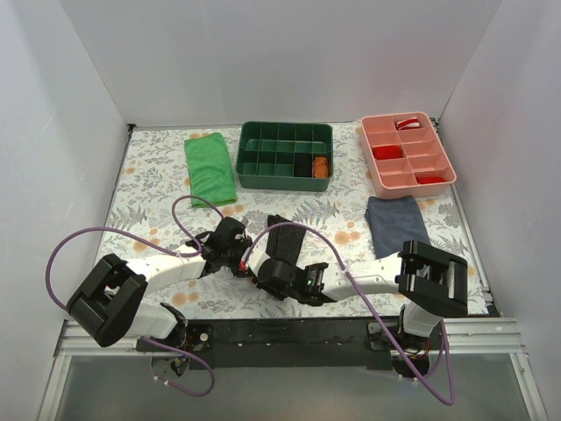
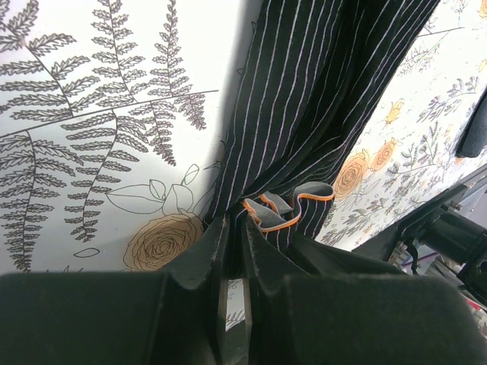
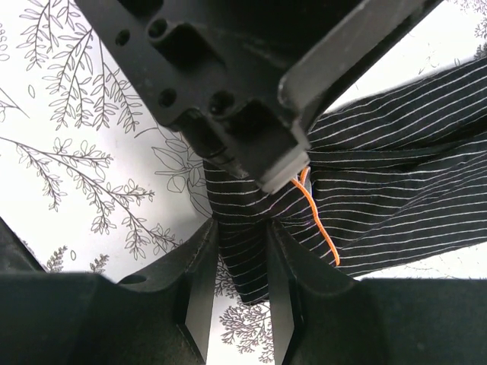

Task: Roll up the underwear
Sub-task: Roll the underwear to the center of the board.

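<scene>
In the top view, one pair of underwear [image 1: 287,235] is lying on the table [image 1: 149,210] between the two arms. Its near end is bunching where the left fingers [image 1: 242,260] and right fingers [image 1: 266,270] are meeting. One green cloth [image 1: 210,168], one navy garment [image 1: 396,224] and two compartment trays, a green tray [image 1: 285,180] and a pink tray [image 1: 443,167], are sitting farther back.

In the left wrist view, the left fingers [image 2: 209,251] are clamping shut on the underwear [image 2: 319,91] just beside its orange-edged tag [image 2: 288,211].

In the right wrist view, the right fingers [image 3: 199,266] are standing partly apart, with the underwear [image 3: 396,175] filling the gap, apparently pinched.

The roll seems to be only beginning. The next move calls for both arms turning that end over evenly toward the far end.
</scene>
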Available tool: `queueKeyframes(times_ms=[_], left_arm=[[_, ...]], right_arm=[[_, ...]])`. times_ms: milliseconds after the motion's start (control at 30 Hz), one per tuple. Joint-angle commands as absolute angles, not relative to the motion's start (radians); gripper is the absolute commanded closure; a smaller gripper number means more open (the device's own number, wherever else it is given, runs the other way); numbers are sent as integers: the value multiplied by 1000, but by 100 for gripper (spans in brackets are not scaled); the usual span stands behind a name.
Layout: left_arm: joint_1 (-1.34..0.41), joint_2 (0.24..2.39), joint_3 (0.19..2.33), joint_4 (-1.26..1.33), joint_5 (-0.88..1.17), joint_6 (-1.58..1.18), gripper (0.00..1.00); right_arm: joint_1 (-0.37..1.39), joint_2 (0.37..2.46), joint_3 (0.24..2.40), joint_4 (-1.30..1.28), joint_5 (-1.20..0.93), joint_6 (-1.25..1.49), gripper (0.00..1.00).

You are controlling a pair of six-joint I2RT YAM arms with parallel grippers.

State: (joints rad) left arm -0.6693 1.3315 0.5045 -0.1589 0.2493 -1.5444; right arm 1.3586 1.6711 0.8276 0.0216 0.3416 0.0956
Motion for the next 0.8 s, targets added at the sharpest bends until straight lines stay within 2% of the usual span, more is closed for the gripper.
queueKeyframes(times_ms=[0,333,467,767], left_arm=[[-670,1376,479,-272,201,-1508,100],[-629,1364,499,-299,186,-1494,100],[-601,1338,495,-311,169,-1502,100],[-586,1319,491,-298,182,-1512,100]], right_arm=[[1391,1893,742,-106,91,248,66],[1411,1904,758,-89,77,293,94],[1411,1865,747,-72,75,313,98],[1405,1753,686,34,28,341,99]])
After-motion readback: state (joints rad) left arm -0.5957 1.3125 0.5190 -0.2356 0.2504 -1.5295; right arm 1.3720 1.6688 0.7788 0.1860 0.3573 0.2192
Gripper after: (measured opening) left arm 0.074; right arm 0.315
